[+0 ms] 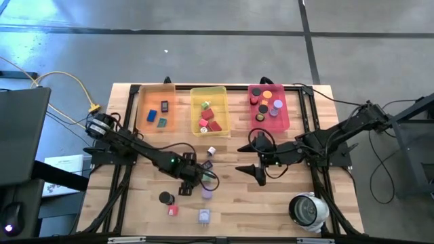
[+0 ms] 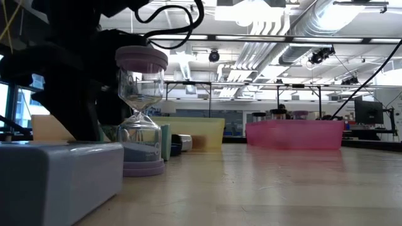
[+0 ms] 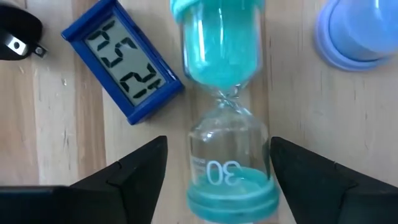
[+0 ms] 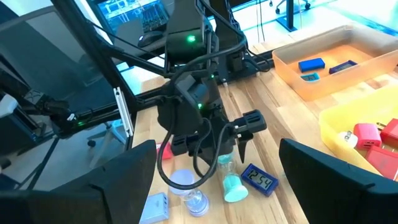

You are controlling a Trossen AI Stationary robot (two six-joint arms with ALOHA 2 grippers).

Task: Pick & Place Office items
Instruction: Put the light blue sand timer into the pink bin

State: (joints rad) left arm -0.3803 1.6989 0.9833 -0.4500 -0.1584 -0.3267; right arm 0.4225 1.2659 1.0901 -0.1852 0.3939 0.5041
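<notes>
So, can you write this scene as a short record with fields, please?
left tool: open, its fingers either side of the teal hourglass lying on the table
right tool: open, empty, above mid-table
beside hourglass: blue clock, lavender hourglass standing upright
trays: orange tray, yellow tray, pink tray, each holding items

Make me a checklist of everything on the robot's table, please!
Surface: wooden table, pale planks.
Job's things: teal sand timer lying flat; blue digital clock beside it; lavender sand timer upright; more small pieces in the orange tray, yellow tray and pink tray.
Clutter: white round device at the table's corner.
Grippers: left gripper open, fingers either side of the teal timer; right gripper open, holding nothing.
Cables: yellow cable on the floor.
Surroundings: grey floor, a big workshop room.
</notes>
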